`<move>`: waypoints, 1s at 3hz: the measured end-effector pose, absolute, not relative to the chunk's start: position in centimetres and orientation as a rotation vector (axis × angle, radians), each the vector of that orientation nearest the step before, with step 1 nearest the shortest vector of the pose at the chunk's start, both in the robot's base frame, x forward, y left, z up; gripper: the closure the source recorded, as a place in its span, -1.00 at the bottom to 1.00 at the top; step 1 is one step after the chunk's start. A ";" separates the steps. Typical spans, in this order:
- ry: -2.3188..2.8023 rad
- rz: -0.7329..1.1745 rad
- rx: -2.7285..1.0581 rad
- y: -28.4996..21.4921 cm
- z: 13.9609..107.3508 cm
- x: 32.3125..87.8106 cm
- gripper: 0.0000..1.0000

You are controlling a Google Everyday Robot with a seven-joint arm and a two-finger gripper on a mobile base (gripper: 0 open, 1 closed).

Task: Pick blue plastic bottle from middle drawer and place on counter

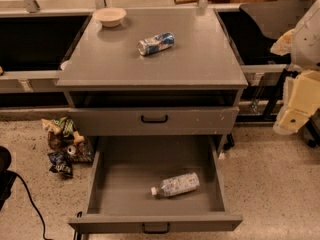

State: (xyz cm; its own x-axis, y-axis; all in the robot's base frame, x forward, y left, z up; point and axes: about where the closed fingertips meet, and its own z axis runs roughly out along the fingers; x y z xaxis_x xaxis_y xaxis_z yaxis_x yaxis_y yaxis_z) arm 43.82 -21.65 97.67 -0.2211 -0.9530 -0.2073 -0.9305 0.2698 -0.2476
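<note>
The blue plastic bottle (pixel 175 185) lies on its side in the middle drawer (pixel 155 222), white cap pointing left, near the drawer's front right. The drawer is pulled fully out, and its black handle faces me at the bottom edge. The counter (pixel 150 59) is the grey cabinet top above it. My gripper (pixel 294 115), cream and white, hangs at the right edge of the view. It is to the right of the cabinet, level with the upper drawer, well away from the bottle and holding nothing I can see.
A pale bowl (pixel 109 16) stands at the counter's back left. A crushed blue-and-silver can (pixel 156 43) lies near its middle. The shallower handled drawer (pixel 154 119) above is shut. Crumpled wrappers (pixel 65 146) lie on the floor to the left. A black cable (pixel 30 204) runs along the lower left.
</note>
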 end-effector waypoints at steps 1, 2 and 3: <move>2.230 -0.100 -1.724 -21.7 97.7 43.8 -1.00; 2.149 -0.065 -1.772 -20.2 95.4 44.7 -1.00; 2.009 0.048 -1.853 -16.7 89.9 46.0 -1.00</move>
